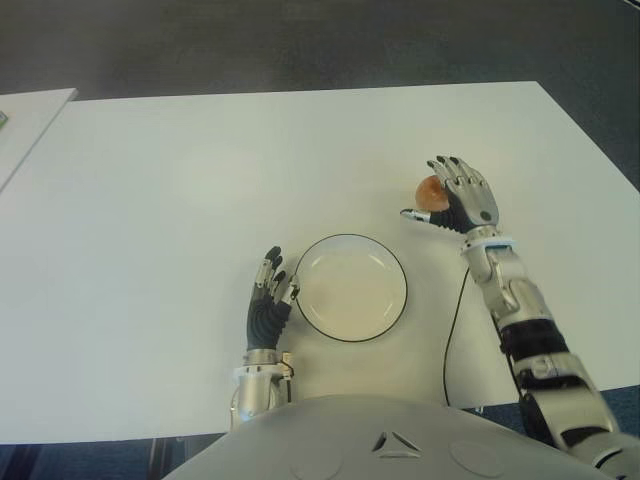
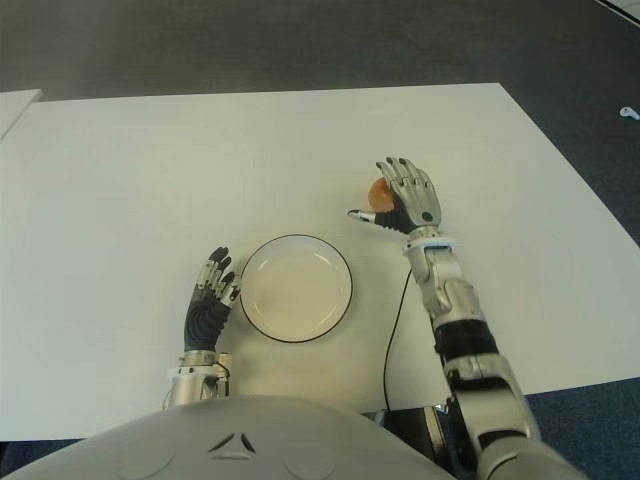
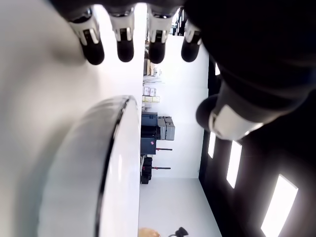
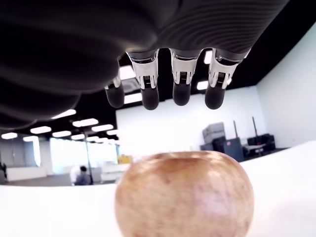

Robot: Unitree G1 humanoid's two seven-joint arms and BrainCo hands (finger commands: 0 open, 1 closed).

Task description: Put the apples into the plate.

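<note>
**Apple sitting under the right robot hand, plate off to its near-left**

Left eye view: the apple (image 1: 430,192) is resting on the white bench (image 1: 180,180), beyond and to the right of the plate (image 1: 352,288), clearly apart from its rim. The right robot hand (image 1: 455,200) is hovering at the apple's right and near side, thumb reaching past it on the plate side. The left robot hand (image 1: 270,300) is showing just left of the plate, idle.

Right eye view: same layout; plate holding nothing.

Left wrist view: fingers extended and apart, holding nothing, plate rim right beside them.

Right wrist view: fingers (image 4: 180,81) hanging spread above the apple, not touching it. No clamp yet.

Judgement: the right arm is much nearer; after closing, the carry runs leftward and toward the robot.
</note>
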